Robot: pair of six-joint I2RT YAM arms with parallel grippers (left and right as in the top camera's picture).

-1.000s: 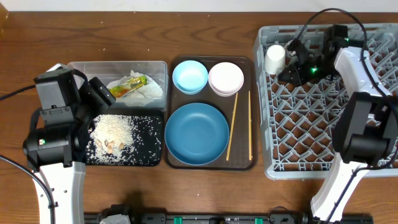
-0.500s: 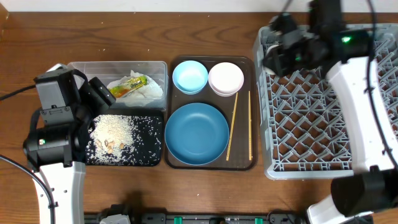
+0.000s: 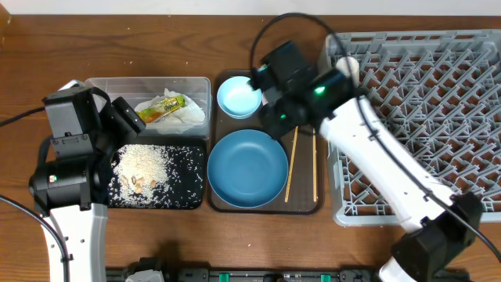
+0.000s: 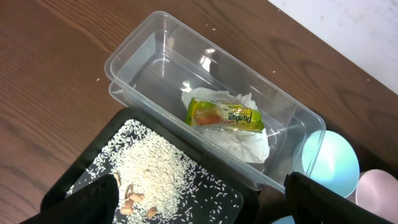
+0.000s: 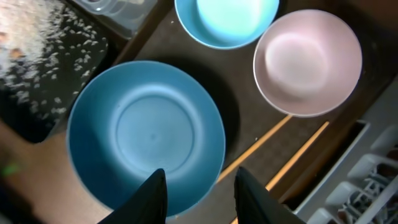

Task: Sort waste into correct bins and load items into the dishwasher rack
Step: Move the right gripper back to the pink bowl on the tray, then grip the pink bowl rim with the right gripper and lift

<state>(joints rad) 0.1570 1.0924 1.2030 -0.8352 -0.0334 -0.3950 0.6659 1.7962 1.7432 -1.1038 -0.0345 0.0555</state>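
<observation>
The grey rack (image 3: 438, 117) fills the right side, with the white cup (image 3: 347, 69) in its far left corner. My right gripper (image 3: 275, 124) (image 5: 199, 183) is open and empty above the right rim of the large dark-blue bowl (image 3: 246, 168) (image 5: 146, 134). The light-blue bowl (image 3: 237, 98) (image 5: 227, 18), pink bowl (image 5: 308, 62) and chopsticks (image 3: 290, 168) (image 5: 267, 140) lie on the brown tray. The arm hides the pink bowl in the overhead view. My left gripper (image 3: 117, 125) (image 4: 202, 208) is open over the black tray (image 4: 81, 168) of rice (image 4: 155, 174). The napkin (image 4: 242, 140) and wrapper (image 4: 225, 115) lie in the clear tub (image 4: 143, 68).
The brown serving tray (image 3: 213, 125) sits between the black tray (image 3: 192, 200) and the rack. A few brown scraps (image 4: 130, 199) lie in the rice. My right arm reaches diagonally across the rack's near left part.
My right gripper moved away from the white cup in the rack's far left corner and swung left, over the brown tray. The left arm has not moved.
</observation>
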